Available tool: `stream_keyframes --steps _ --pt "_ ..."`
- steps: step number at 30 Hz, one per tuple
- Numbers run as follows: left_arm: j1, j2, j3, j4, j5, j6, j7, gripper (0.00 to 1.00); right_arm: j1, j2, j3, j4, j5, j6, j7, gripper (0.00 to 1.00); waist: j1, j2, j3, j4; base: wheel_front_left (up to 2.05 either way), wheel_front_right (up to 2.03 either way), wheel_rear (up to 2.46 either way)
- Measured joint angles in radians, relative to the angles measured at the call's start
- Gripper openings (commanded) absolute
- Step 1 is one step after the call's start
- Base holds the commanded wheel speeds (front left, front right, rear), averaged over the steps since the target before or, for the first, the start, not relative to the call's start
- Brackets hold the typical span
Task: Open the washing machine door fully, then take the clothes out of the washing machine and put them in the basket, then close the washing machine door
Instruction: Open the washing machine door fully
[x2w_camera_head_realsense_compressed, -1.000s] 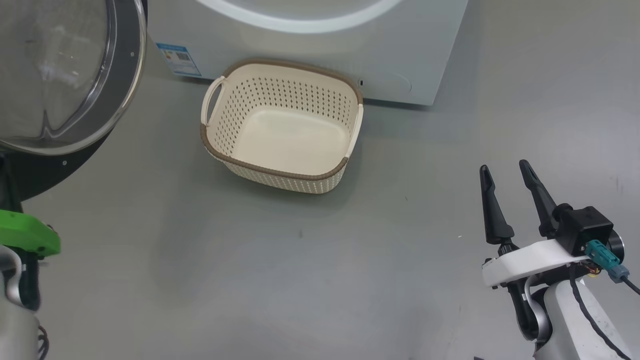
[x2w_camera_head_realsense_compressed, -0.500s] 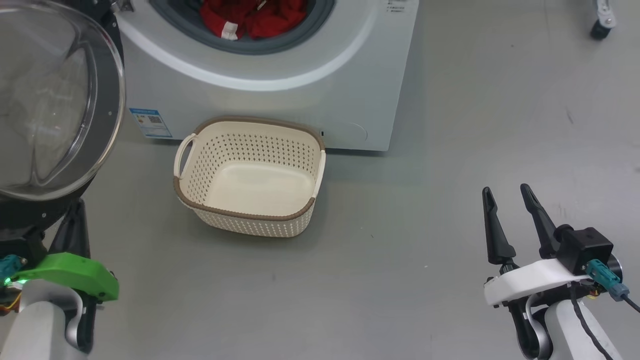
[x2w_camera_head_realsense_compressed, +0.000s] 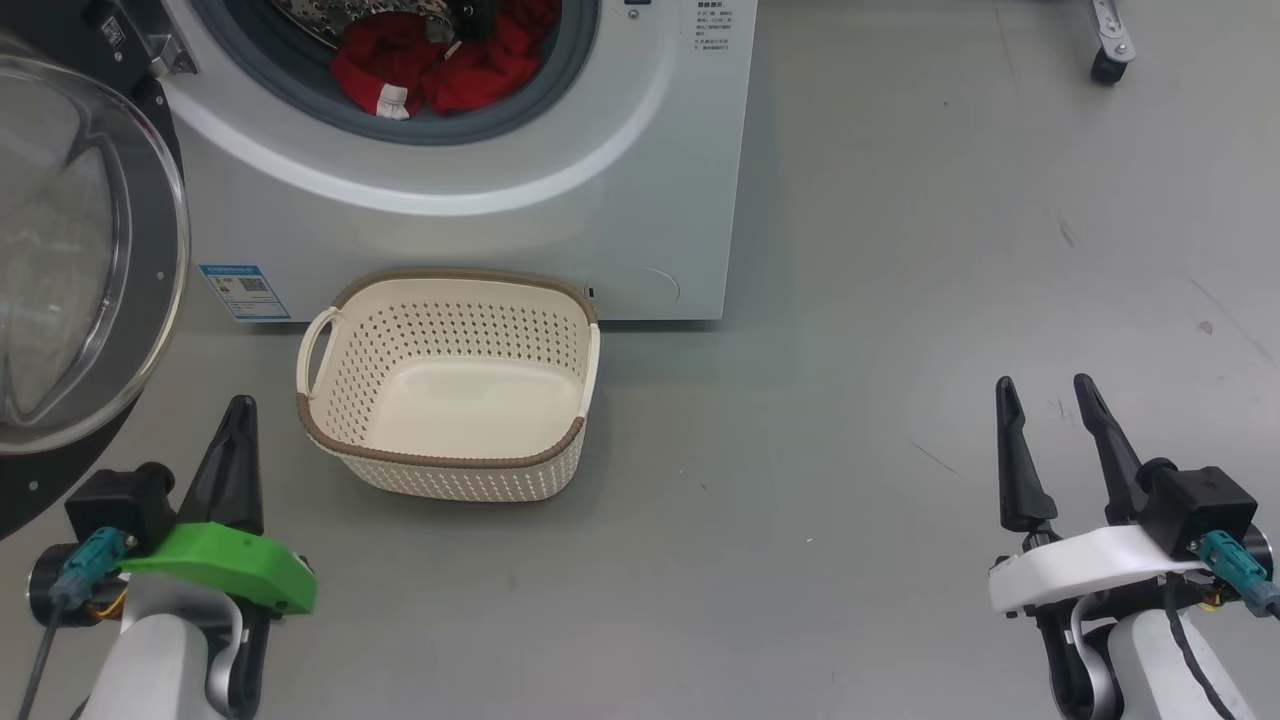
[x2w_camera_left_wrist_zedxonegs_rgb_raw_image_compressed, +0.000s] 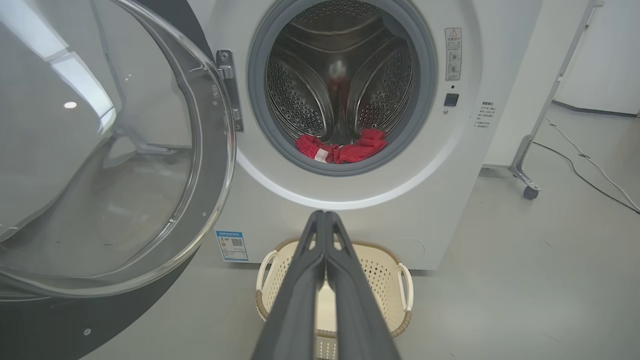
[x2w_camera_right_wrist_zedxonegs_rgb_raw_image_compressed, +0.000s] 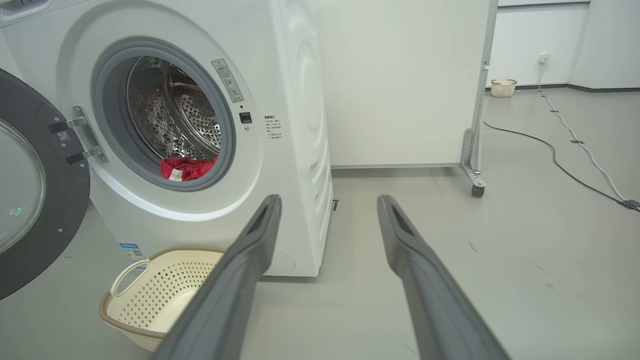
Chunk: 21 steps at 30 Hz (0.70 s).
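Left wrist view puts the clothes (x2w_camera_left_wrist_zedxonegs_rgb_raw_image_compressed: 345, 150) straight ahead of the tightly closed left gripper (x2w_camera_left_wrist_zedxonegs_rgb_raw_image_compressed: 325, 215), while the wide-spread right gripper (x2w_camera_head_realsense_compressed: 1045, 385) stands farther aside.

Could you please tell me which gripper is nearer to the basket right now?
Left. The left gripper, shut, sits just off the near left corner of the basket, not touching it. The right gripper, open, hangs far off to the basket's right.

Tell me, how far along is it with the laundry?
Done: the washing machine door stands wide open. In hand: nothing; left end effector shut, right end effector open. Left: the clothes lie in the drum, the basket is empty, then door closing.
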Motion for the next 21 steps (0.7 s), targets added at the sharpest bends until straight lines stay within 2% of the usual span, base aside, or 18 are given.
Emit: stream_keyframes --steps 6,7,9,10,21 --pt "0.034 -0.015 -0.015 -0.035 0.0 0.0 0.0 0.0 0.003 0.001 -0.008 -0.018 0.0 0.0 0.0 1.0 0.0 0.0 0.002 -0.008 0.0 0.0 0.0" --pt "0.043 -0.018 -0.017 -0.037 0.0 0.0 0.0 0.25 0.003 0.002 -0.009 -0.021 0.0 0.0 0.0 1.0 0.0 0.0 0.002 -0.01 0.0 0.0 0.0" --pt "0.058 -0.021 -0.018 -0.046 0.0 0.0 0.0 0.95 0.003 0.003 -0.01 -0.024 0.0 0.0 0.0 1.0 0.0 0.0 0.002 -0.012 0.0 0.0 0.0" --pt "0.062 -0.022 -0.017 -0.053 0.0 0.0 0.0 1.0 0.004 0.005 -0.011 -0.025 0.0 0.0 0.0 1.0 0.0 0.0 0.002 -0.013 0.0 0.0 0.0" --pt "0.088 -0.027 -0.025 -0.11 -0.006 -0.001 0.0 1.0 0.016 0.01 -0.012 -0.031 0.0 0.0 0.0 1.0 0.0 0.0 0.002 -0.019 0.0 0.0 0.0"
